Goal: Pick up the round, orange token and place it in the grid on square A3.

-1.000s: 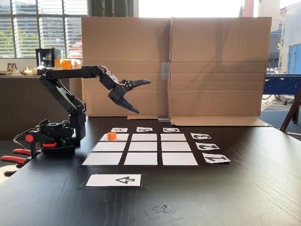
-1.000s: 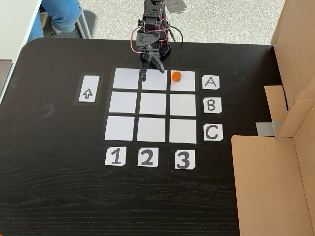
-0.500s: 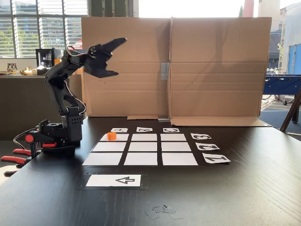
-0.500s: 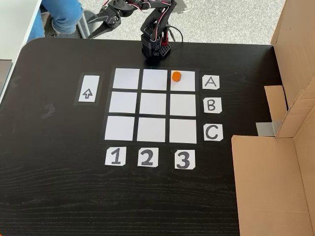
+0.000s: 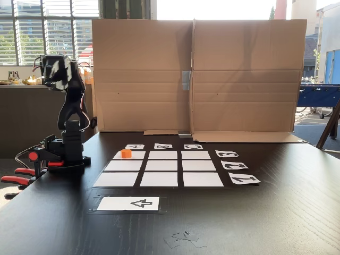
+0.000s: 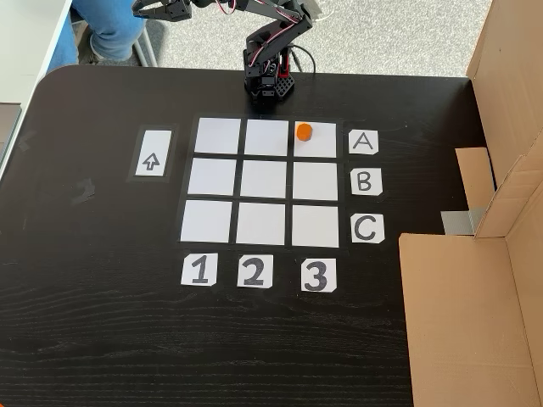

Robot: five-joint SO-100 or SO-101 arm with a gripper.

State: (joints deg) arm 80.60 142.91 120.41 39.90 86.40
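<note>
A: One token [image 6: 304, 131], orange, flat-topped, sits on square A3 [image 6: 316, 143], the corner cell in line with the A tag [image 6: 363, 142] and the 3 tag [image 6: 316, 275]. It lies toward the cell's upper-left part in the view from above, inside the white.

B: And in the low side view?

A: Same token [image 5: 126, 153] on the far-left cell of the grid [image 5: 159, 169], right below the lettered tags. Nothing touches it.

B: Pincer?

A: From above, the pincer [image 6: 141, 8] is at the top-left edge of the picture, off the bench [image 6: 102, 339], over the grey floor and near a person's blue trouser leg [image 6: 106, 25]. Fingers are shut, nothing between them.

B: Side view agree?

A: Can't tell there. The arm [image 5: 66, 106] stands folded upright over its base [image 5: 58, 159], turned away from the grid, and the head end faces the camera as a dark block.

B: Other stuff?

A: White card with a black arrow [image 6: 151, 153] left of the grid from above, apart from it. Tags B [image 6: 364, 181], C [image 6: 365, 228], 1 [image 6: 199, 270], 2 [image 6: 254, 271] beside the grid. Cardboard wall [image 5: 196, 74] stands behind the grid in the side view. Red-handled clamps [image 5: 18, 175] by the base at the bench edge.
</note>
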